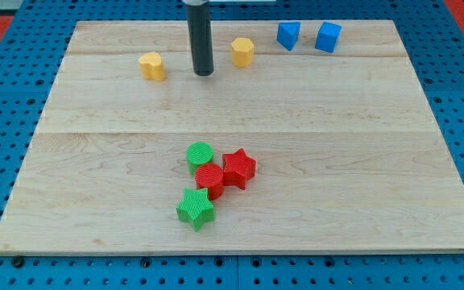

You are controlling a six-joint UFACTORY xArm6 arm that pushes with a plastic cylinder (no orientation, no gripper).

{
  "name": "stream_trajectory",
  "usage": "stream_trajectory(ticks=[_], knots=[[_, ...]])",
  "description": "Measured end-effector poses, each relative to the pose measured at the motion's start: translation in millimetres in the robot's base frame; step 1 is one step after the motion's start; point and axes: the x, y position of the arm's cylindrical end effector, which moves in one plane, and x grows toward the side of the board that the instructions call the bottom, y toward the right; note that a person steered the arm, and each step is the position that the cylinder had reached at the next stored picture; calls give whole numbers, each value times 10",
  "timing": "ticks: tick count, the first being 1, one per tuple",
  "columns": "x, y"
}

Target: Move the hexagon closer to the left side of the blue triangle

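Note:
The yellow hexagon [242, 51] sits near the view's top, right of centre. The blue triangle [288, 35] lies to its upper right, a short gap away. A blue cube [327, 37] stands just right of the triangle. My tip [204, 72] rests on the board to the left of the hexagon, a small gap apart, with the dark rod rising above it. A yellow heart-like block [152, 66] lies to the left of my tip.
A cluster sits near the view's bottom centre: a green cylinder [200, 154], a red cylinder [209, 178], a red star [238, 167] and a green star [195, 208]. The wooden board [95, 161] lies on a blue pegboard table.

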Motion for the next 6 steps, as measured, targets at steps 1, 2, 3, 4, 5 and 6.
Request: stream_trajectory(ticks=[1,2,3,4,5,6], knots=[[-334,294],[-9,588],[414,655],[545,433],[-68,670],[-136,670]])
